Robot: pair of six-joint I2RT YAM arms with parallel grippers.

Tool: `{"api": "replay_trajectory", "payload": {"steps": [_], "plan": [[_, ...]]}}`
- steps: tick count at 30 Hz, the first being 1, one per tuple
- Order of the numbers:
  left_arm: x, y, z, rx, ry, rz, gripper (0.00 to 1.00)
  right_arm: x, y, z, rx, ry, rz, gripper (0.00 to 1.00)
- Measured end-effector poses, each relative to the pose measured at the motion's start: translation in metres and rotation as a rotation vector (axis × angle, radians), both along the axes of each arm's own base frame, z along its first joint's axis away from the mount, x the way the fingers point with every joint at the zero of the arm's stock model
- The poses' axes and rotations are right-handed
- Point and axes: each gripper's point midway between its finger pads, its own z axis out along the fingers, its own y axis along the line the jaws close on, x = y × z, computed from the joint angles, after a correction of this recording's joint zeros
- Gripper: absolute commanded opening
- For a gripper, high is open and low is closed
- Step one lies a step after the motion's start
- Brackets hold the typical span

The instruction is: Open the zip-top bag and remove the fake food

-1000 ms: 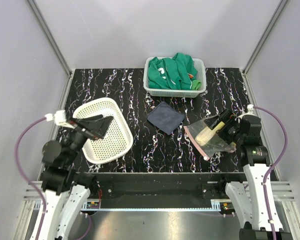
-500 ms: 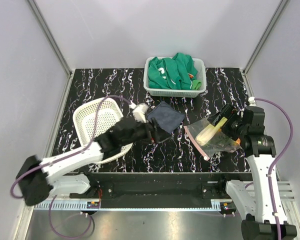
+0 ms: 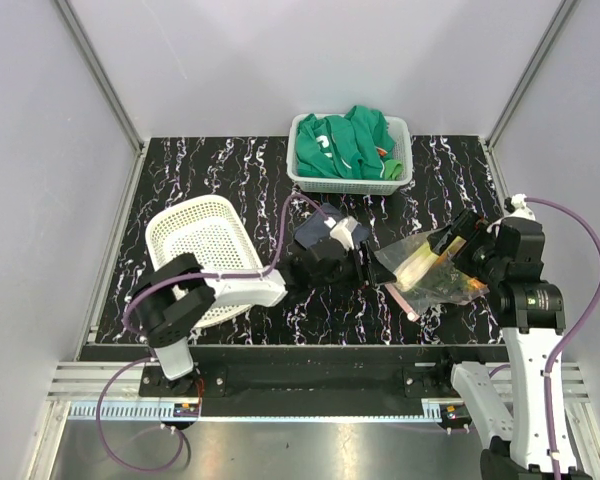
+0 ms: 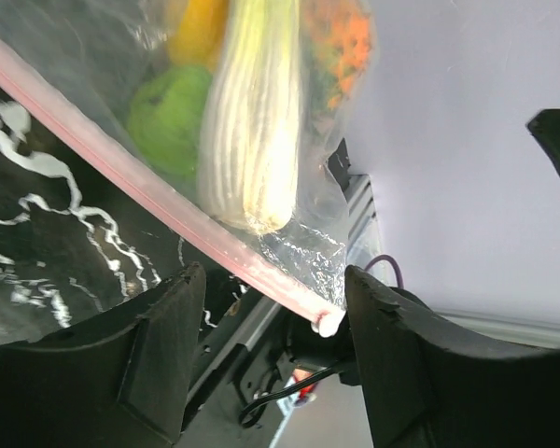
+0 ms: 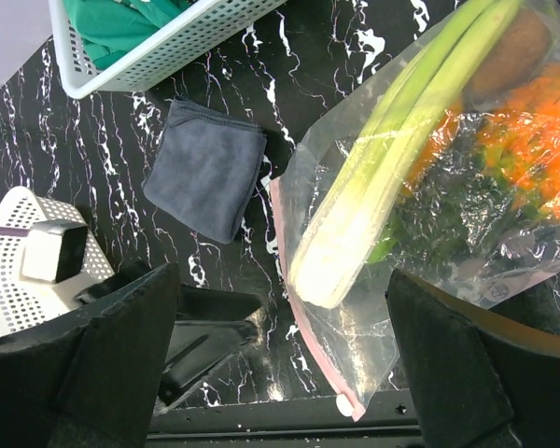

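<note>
The bag (image 3: 430,272) sits at 4 o'clock on the bench (image 3: 230,170), with a leek (image 4: 252,121) and orange and green pieces inside. Its pink strip (image 4: 168,210) lies beyond the parted, unclamped jaws of the left gripper (image 3: 365,268). The right gripper (image 3: 456,236) gapes released at the bag's 2 o'clock end. A grey cloth (image 5: 205,182) lies at centre.

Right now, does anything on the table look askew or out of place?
Nothing serious: the green garment heaps above the rim of its basket, and the zip-top bag lies at a slant on the table.
</note>
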Motion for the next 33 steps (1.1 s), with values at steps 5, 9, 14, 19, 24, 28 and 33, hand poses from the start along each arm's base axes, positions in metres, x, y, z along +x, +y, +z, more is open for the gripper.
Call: {"api": "replay_trajectory", "payload": {"steps": [5,9,14,19,24,28,33], "plan": [[-0.008,-0.017,-0.01,-0.058,0.065,0.003,0.57,-0.003,0.001,0.002,-0.001,-0.011,0.006,1.0],[-0.013,-0.03,-0.014,-0.116,0.102,0.003,0.49,-0.006,0.002,0.002,0.003,-0.019,0.011,1.0],[-0.024,-0.039,-0.024,-0.134,0.118,-0.014,0.48,-0.008,0.004,-0.005,0.007,-0.008,0.018,1.0],[-0.039,-0.035,-0.035,-0.106,0.104,-0.015,0.47,-0.009,0.004,-0.005,0.01,-0.008,0.022,1.0],[-0.049,-0.026,-0.038,-0.063,0.058,0.004,0.5,-0.01,0.006,-0.004,0.013,-0.012,0.028,1.0],[-0.052,-0.026,-0.036,-0.061,0.041,0.002,0.5,-0.01,0.006,-0.005,0.014,-0.012,0.029,1.0],[-0.048,-0.039,-0.04,-0.07,0.053,0.0,0.49,-0.01,0.006,-0.006,0.015,-0.007,0.03,1.0]]}}
